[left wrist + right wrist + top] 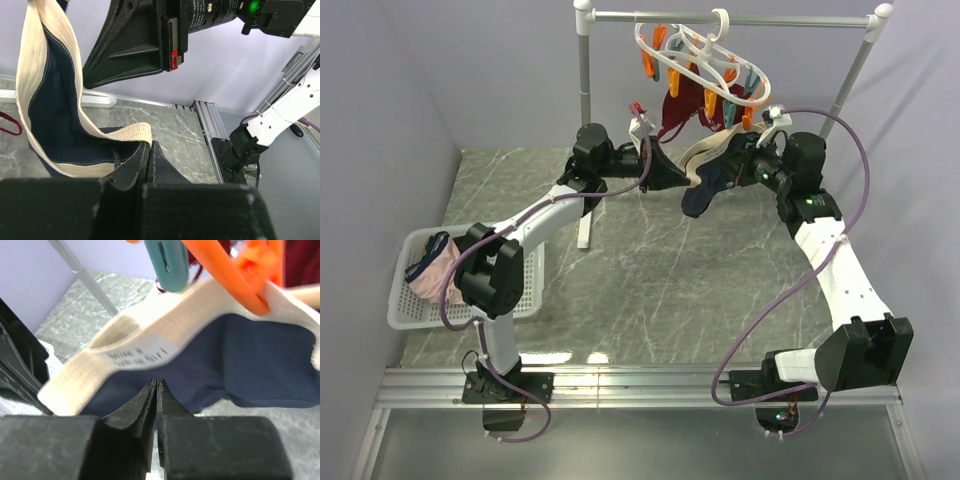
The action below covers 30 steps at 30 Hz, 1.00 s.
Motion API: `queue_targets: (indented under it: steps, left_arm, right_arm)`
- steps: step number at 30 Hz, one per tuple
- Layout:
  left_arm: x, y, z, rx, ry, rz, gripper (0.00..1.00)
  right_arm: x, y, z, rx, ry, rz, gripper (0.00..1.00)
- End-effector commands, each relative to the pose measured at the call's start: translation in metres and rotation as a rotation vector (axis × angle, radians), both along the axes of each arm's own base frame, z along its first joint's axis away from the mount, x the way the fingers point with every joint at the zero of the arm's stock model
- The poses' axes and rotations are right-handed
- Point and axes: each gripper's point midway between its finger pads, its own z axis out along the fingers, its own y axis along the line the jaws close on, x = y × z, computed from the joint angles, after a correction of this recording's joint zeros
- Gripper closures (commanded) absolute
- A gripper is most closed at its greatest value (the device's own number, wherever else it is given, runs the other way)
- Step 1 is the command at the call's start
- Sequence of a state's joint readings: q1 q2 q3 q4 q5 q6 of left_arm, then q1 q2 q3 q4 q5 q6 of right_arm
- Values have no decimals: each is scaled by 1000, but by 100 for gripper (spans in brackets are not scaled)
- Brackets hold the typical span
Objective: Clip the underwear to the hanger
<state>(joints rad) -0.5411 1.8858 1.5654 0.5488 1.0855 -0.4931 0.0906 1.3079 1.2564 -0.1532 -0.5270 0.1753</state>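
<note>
White basket [532,292], pink garment [436,276], maroon garment [677,106]

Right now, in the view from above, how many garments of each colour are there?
Navy-blue: 1, the dark navy fabric underwear with beige band
Maroon-red: 1, the maroon fabric garment, hanging
Pink: 1, the pink fabric garment in the white plastic basket
Total: 3

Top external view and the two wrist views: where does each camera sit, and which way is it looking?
Top external: above and behind the arms, looking down on the table, the left arm, the right arm and the hanger.
Left wrist: on the left arm, looking past the left end effector, shut on the underwear, towards the right arm.
Right wrist: on the right arm, looking past the right end effector towards a teal clip.
Both wrist views share the underwear.
</note>
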Motion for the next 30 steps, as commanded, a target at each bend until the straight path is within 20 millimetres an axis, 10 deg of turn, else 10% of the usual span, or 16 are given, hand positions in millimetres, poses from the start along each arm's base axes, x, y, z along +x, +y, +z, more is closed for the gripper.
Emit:
queue_targets:
  steps: [1, 15, 30]
  left_arm:
    - [-16, 8, 38, -34, -107, -19, 100]
    - [-2, -36, 13, -14, -114, -3, 100]
    - [70, -76, -67, 142, -202, 335, 100]
  right_arm:
    - [13, 15, 18, 24, -79, -1, 92]
    - [41, 43, 25, 74, -120, -13, 86]
    - [-5, -23, 55, -49, -153, -130, 85]
